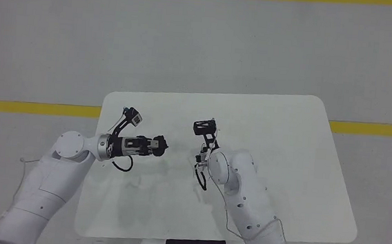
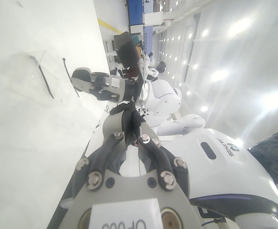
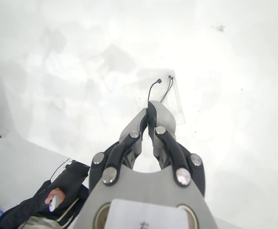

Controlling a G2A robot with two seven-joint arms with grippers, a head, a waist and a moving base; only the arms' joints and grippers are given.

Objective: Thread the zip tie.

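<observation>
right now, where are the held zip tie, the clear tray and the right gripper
zip tie (image 3: 149, 92), right wrist view, middle of its strap
clear tray (image 3: 179, 102), right wrist view, its side edge
right gripper (image 3: 148, 108), right wrist view, between its shut fingertips

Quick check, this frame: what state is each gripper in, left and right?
Left gripper: closed, nothing visibly held.
Right gripper: closed on the zip tie.
</observation>
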